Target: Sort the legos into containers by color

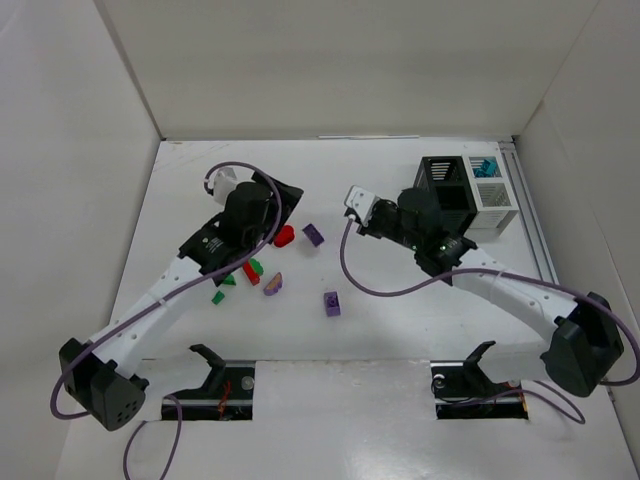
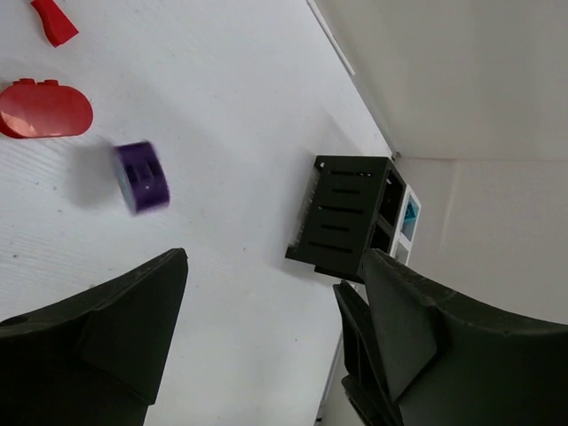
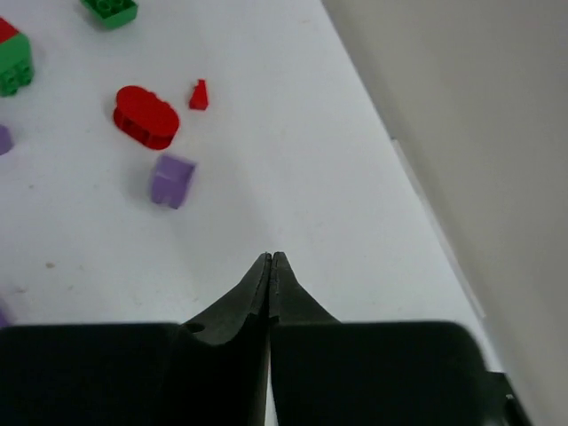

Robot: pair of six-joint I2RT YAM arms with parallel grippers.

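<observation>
Legos (image 1: 253, 268) are lying loose mid-table, incl. a red oval brick (image 1: 284, 236) and a purple brick (image 1: 313, 234). Teal bricks (image 1: 486, 168) are sitting in the containers (image 1: 493, 205) at the table's 1 o'clock. L gripper (image 2: 275, 266) is hovering near the red one w/ jaws apart, holding nothing. R gripper (image 3: 271, 259), at the containers' 9 o'clock, is pressing its jaws together, empty.

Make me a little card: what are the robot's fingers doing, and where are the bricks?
left fingers: open, empty
right fingers: shut, empty
teal bricks: in the white bin
red oval brick: loose on the table
purple brick: loose, beside the red one
green brick: loose, by the left arm
</observation>
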